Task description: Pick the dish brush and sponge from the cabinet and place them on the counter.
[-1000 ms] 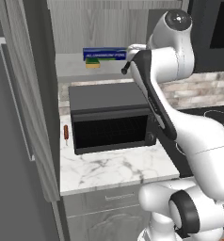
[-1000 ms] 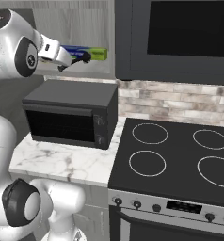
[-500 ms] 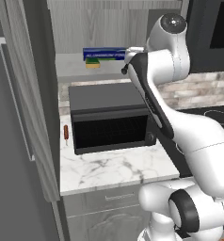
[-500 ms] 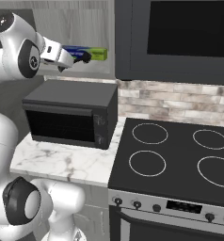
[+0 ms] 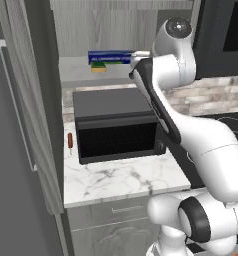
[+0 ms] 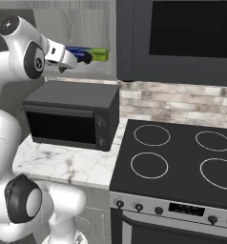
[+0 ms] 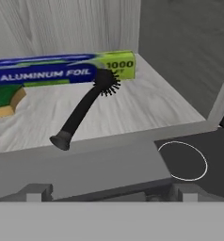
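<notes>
My gripper [image 6: 85, 57]: jaws spread wide, nothing between them, at the cabinet [image 7: 180, 56] opening.
Dish brush [image 7: 83, 109]: on the shelf, centre of my hand view, head at 1 o'clock against the foil box [image 7: 62, 69], handle end at 7 o'clock near the shelf edge.
Sponge [image 7: 4, 99]: at 9 o'clock, just before the box.
In my way: toaster oven [image 5: 116, 124] directly beneath the shelf.
Counter [image 5: 121, 177]: marble, orange-red stick [image 5: 69, 141] left of the oven.
Stovetop [image 6: 182, 162]: right.
</notes>
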Tool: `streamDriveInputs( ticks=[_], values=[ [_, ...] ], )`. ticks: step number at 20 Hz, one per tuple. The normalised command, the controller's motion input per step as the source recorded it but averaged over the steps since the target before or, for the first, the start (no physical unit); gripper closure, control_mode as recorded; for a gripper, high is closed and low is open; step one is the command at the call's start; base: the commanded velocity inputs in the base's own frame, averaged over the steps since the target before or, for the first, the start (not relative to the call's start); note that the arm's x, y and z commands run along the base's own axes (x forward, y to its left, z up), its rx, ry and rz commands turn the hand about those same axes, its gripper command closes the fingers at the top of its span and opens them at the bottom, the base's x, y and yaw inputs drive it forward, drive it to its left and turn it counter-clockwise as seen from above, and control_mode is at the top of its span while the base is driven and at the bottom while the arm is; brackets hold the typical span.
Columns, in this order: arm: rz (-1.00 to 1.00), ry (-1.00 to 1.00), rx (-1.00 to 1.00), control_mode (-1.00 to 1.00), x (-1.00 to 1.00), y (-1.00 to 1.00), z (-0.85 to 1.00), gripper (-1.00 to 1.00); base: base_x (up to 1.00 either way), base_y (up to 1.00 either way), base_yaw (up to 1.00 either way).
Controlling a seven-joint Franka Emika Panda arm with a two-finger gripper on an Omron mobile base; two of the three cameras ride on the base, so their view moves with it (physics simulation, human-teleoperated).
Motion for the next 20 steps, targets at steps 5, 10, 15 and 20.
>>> streamDriveInputs(
  ticks=[5,10,15,20],
  values=[
    [0.0,0.0,-0.01,-1.0,0.33,0.07,0.0,-1.0,0.0,0.0,0.0],
    [0.0,0.0,0.0,-1.0,0.26,0.14,-0.05,-1.0,0.0,0.0,0.0],
    [-0.01,0.0,0.0,-1.0,0.18,0.12,-0.13,-1.0,0.0,0.0,0.0],
    [-0.01,0.0,-0.01,-1.0,0.21,0.11,-0.15,-1.0,0.0,0.0,0.0]
  ],
)
